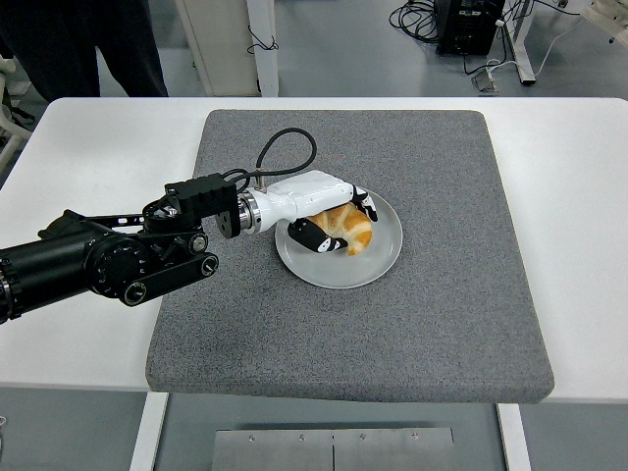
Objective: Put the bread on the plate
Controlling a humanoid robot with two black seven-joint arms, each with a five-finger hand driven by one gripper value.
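Head view: left hand (pixel 332 218) closed around bread (pixel 348 228), low over grey plate (pixel 383 257) on the mat (pixel 412 324), bread apparently touching plate centre so release drops it inside the rim. Right arm unseen.

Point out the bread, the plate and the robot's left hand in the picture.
bread (pixel 350 229), head view, its golden crust showing between the fingers.
plate (pixel 383 253), head view, bare right part of its surface.
left hand (pixel 329 209), head view, middle of the hand, shut on the bread.
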